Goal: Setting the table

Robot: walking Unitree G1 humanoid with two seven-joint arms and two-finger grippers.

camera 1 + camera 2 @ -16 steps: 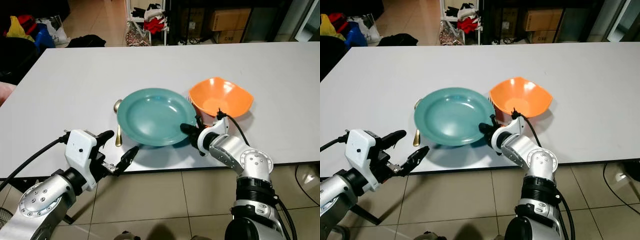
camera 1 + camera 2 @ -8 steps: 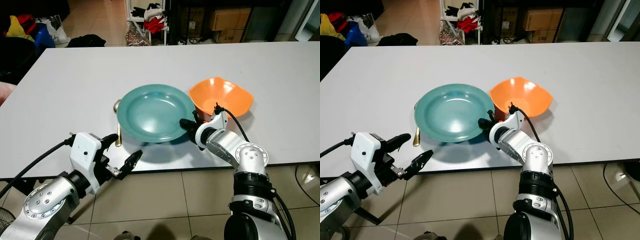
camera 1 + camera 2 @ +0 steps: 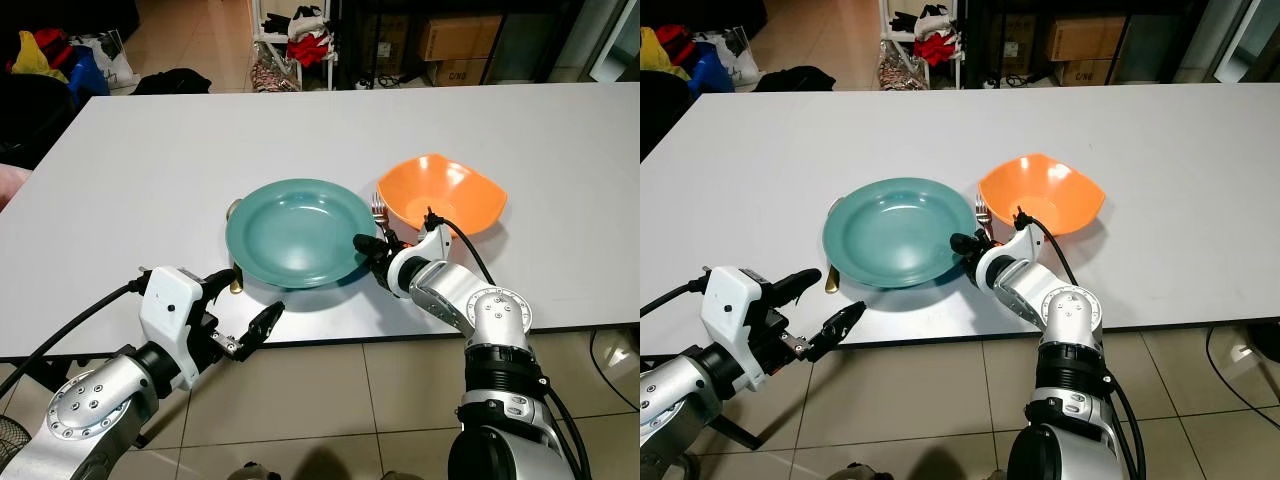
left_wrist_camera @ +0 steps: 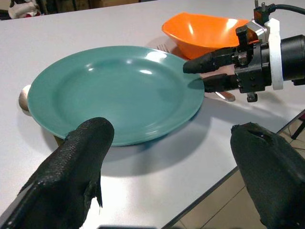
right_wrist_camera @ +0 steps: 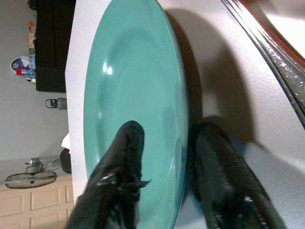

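1. Right gripper (image 3: pixel 368 250) clamped on right rim of teal plate (image 3: pixel 295 232), one finger over the rim, one under
2. Plate sits near tabletop (image 3: pixel 150 150) front edge; orange bowl (image 3: pixel 443 193) just right of it, fork (image 3: pixel 379 210) between them, gold spoon (image 3: pixel 236 282) at plate's left edge
3. Left gripper (image 3: pixel 240 310) spread wide, holding nothing, off front edge

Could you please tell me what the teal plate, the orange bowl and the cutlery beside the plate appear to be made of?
Teal plate: likely glazed ceramic or melamine; smooth, with soft glossy highlights. Orange bowl: probably plastic or melamine; uniform bright colour, thin wavy rim, faint sheen. Fork: silvery polished metal, mirror-like. Spoon: gold-toned metal, reflective.
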